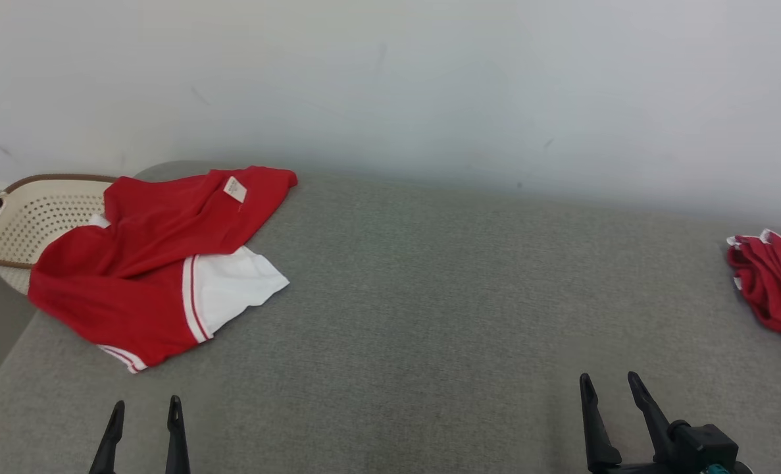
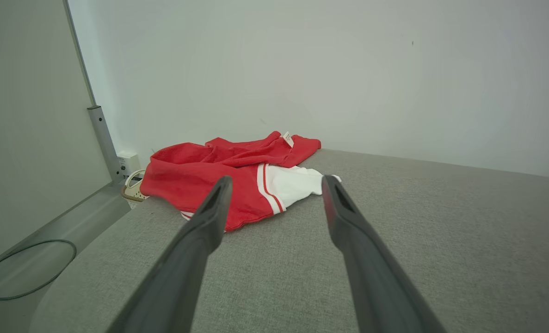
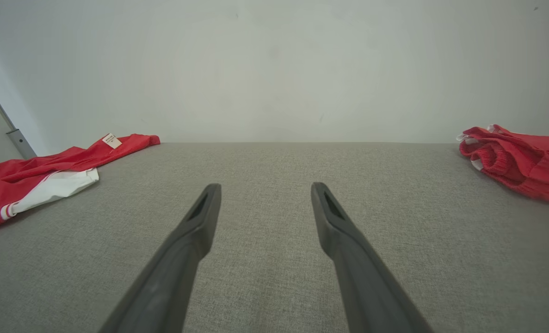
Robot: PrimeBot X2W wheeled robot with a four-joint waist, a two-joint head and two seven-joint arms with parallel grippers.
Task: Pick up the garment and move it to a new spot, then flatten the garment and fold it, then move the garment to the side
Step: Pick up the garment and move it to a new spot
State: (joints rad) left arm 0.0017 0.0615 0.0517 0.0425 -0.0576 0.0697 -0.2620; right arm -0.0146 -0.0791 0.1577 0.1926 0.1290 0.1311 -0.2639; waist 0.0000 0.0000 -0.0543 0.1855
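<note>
While both of my hands hang spread and empty near me, the grey fabric tabletop [image 1: 429, 296] runs away to a pale wall [image 1: 390, 79]. The garment [image 1: 147, 263], red with a white panel and striped trim, lies rumpled at the far left corner. In the head view its left part covers part of a cream perforated basket [image 1: 28, 217] that stands past the tabletop's left edge. A second heap of red cloth [image 1: 775, 289] sits at the right edge, well apart from the garment.

My left hand [image 1: 147, 401] is near me on the left, its fingers parted with nothing between them. The garment lies beyond it, farther off, and the hand does not touch it. My right hand [image 1: 608, 376] is near me on the right, likewise parted and empty, with a wide stretch of bare tabletop between it and the garment. A small white label [image 1: 235, 189] lies on the garment's far red fold.

From my left wrist the garment lies straight ahead past my fingertips. That view adds a grey metal post [image 2: 102, 138] against the wall, a white socket [image 2: 128, 162] at its foot and a dark cable loop [image 2: 24, 273] on the floor to the left. From my right wrist I see both cloths at once, the garment far left and the red heap far right with a gathered, ribbed edge.
</note>
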